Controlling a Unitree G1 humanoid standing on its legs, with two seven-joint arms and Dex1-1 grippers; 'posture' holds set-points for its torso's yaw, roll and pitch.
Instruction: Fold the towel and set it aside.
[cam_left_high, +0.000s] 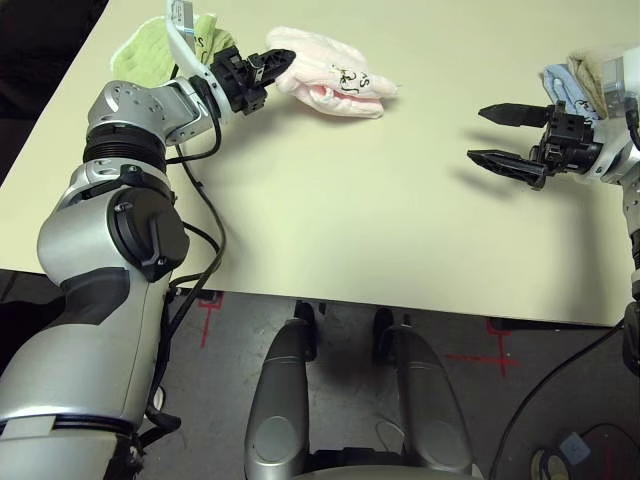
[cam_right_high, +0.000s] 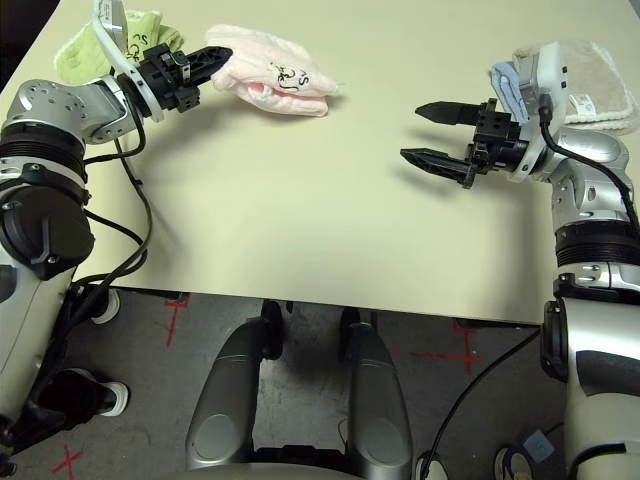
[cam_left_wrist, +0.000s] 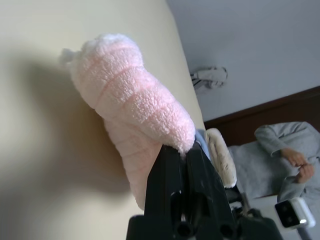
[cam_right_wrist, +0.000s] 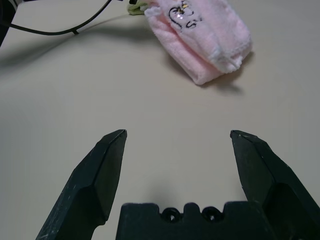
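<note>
The towel (cam_left_high: 335, 80) is a folded pale pink bundle with a dark embroidered mark, held up by my left gripper over the far left part of the table. My left gripper (cam_left_high: 283, 58) is shut, and its tips touch the bundle's left end. In the left wrist view the closed fingertips (cam_left_wrist: 172, 152) meet the fluffy edge of the towel (cam_left_wrist: 130, 95); I can see cloth pinched between them. My right gripper (cam_left_high: 476, 134) hovers open over bare table at the right, well apart from the towel (cam_right_wrist: 200, 35), with nothing between its fingers (cam_right_wrist: 100, 170).
A light green towel (cam_left_high: 150, 50) lies behind my left wrist at the far left corner. Blue and beige folded cloths (cam_right_high: 590, 85) sit behind my right wrist at the far right. A seated person (cam_left_wrist: 280, 150) is beyond the table. The table's front edge (cam_left_high: 400, 308) runs close to my body.
</note>
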